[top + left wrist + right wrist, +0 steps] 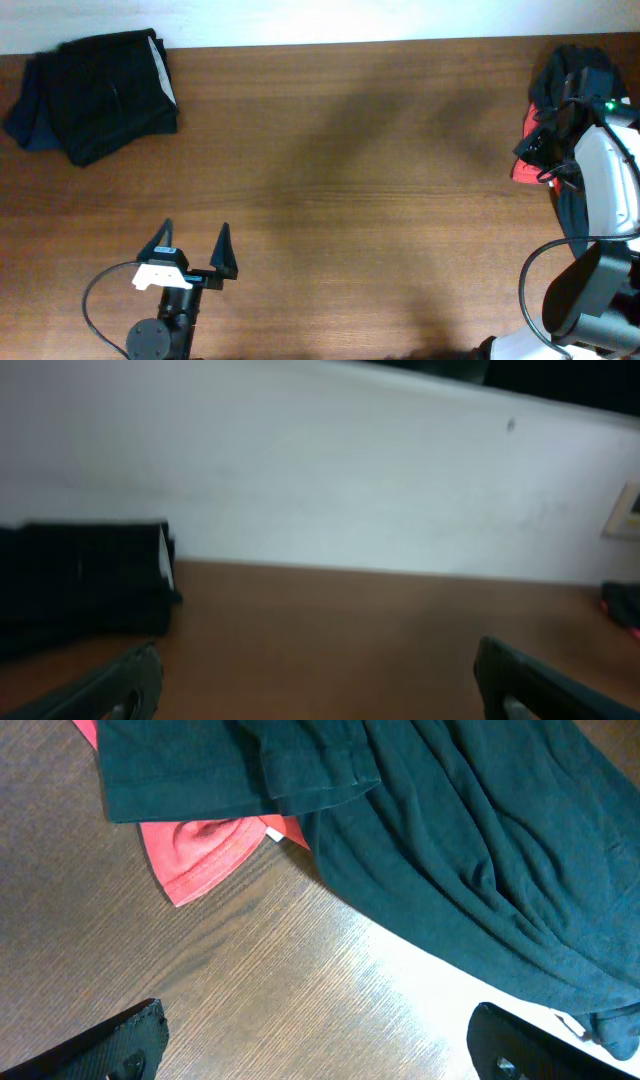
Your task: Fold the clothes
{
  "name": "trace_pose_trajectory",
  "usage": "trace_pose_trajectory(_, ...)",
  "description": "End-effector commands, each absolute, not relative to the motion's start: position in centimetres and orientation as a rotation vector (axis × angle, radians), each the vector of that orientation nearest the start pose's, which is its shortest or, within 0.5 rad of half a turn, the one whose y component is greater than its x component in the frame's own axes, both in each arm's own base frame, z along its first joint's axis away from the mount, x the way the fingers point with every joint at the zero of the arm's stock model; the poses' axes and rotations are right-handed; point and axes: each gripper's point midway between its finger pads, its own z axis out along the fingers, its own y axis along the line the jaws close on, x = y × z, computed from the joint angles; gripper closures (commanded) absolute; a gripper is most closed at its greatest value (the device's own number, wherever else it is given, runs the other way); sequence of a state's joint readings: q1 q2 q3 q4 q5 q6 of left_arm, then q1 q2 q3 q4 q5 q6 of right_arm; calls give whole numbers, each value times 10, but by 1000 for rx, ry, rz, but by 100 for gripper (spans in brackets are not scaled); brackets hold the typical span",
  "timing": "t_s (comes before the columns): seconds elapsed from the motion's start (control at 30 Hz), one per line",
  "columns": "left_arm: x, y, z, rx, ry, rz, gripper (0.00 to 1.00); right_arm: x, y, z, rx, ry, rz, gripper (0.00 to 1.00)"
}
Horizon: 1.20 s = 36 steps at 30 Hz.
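Right wrist view: dark garment (480, 870) laid over red garment (200, 850).
Limp, light cloth; hem (320, 772) judged best pinched. Left gripper (195, 235), right gripper (320, 1050): jaws spread.

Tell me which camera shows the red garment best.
Right wrist: the red garment lies close, its corner poking from under dark clothes. Overhead shows only a red sliver beside the right arm; left wrist, nothing clear.
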<state>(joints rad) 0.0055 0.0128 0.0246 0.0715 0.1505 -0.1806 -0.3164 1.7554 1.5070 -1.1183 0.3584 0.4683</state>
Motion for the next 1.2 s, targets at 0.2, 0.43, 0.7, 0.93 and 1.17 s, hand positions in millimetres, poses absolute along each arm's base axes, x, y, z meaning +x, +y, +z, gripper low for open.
trace_pose_trajectory(0.2, 246, -10, 157, -117, 1647, -191, 1, 331, -176, 147, 1166, 2603, -508, 1)
trace_pose_trajectory(0.43, 246, -10, 157, -118, 1647, -191, 1, 331, -176, 147, 1166, 2603, -507, 1)
trace_pose_trajectory(0.7, 246, -10, 157, -117, 1647, -191, 1, 327, -163, 204, 1102, 2455, -451, 1)
trace_pose_trajectory(0.93, 246, -10, 157, -117, 1647, -191, 1, 242, -73, 383, 748, 1963, -135, 1)
trace_pose_trajectory(1.17, 246, -10, 157, -117, 1647, -191, 1, 160, -27, 349, 529, 1903, 130, 1)
